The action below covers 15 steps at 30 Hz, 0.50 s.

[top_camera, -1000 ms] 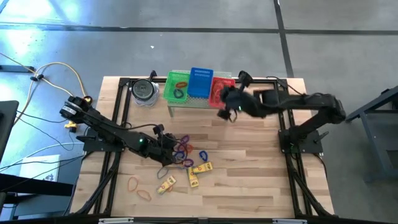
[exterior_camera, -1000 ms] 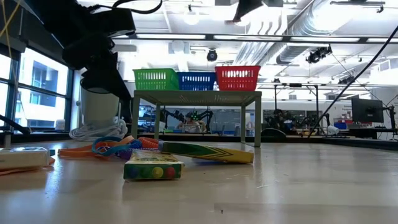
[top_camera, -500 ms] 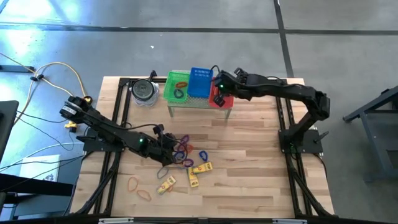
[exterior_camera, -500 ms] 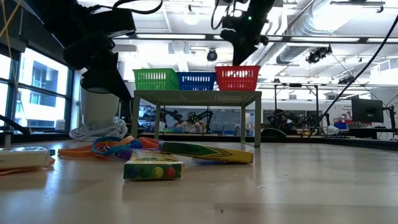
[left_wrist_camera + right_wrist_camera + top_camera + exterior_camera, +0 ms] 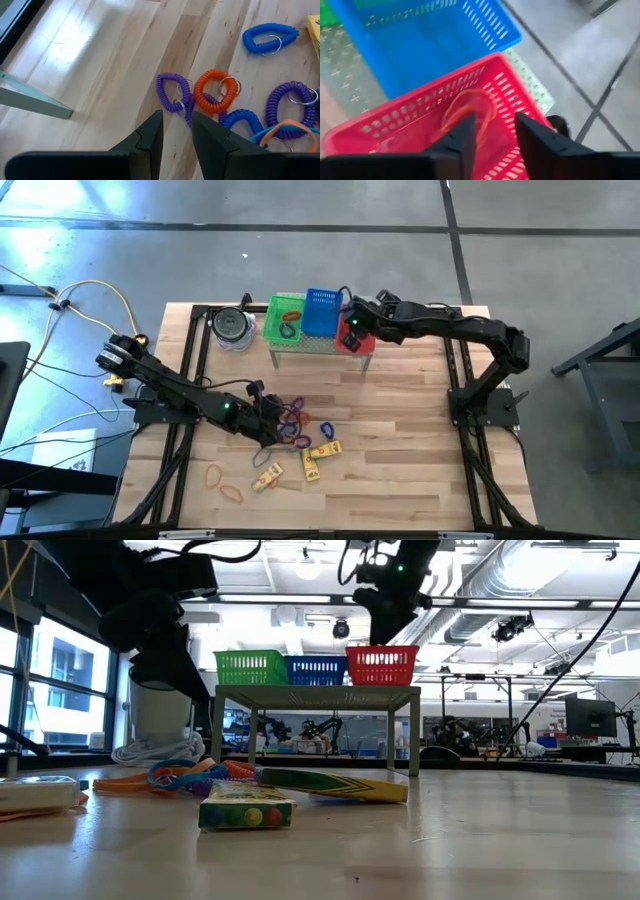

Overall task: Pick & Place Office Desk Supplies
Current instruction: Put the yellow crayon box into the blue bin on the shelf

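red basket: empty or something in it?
Not empty. The right wrist view shows a thin orange band loop lying inside the red basket, with the right gripper open just above it.

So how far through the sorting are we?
Early still. The green mesh basket holds a few loops. The right gripper, open, is over the red mesh basket, where an orange band loop lies. The left gripper, holding nothing, is over coiled loops; yellow boxes and orange bands remain.
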Available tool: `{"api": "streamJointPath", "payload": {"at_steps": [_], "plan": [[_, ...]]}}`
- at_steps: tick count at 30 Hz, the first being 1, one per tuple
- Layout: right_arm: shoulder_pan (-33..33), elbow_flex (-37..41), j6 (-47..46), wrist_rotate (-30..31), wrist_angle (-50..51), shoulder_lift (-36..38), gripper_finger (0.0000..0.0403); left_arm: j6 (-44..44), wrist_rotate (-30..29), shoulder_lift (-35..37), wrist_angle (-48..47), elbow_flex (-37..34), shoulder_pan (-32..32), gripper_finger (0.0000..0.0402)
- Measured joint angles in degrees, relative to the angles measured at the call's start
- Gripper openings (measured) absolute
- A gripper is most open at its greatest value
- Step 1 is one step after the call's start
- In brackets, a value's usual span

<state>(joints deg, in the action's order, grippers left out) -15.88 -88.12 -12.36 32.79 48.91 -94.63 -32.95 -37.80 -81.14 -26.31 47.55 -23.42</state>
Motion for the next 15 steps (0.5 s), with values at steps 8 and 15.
{"api": "streamJointPath", "payload": {"at_steps": [8,15], "plan": [[4.5,0.0,3.6,9.6,-7.2,3.7,0.02,1.6,0.0,0.0,0.0,0.0,0.0,0.0093],[15.0,-0.1,6.6,8.7,-9.1,9.9,0.0191,1.7,0.2,0.0,0.4,0.0,0.0,0.0093]]}}
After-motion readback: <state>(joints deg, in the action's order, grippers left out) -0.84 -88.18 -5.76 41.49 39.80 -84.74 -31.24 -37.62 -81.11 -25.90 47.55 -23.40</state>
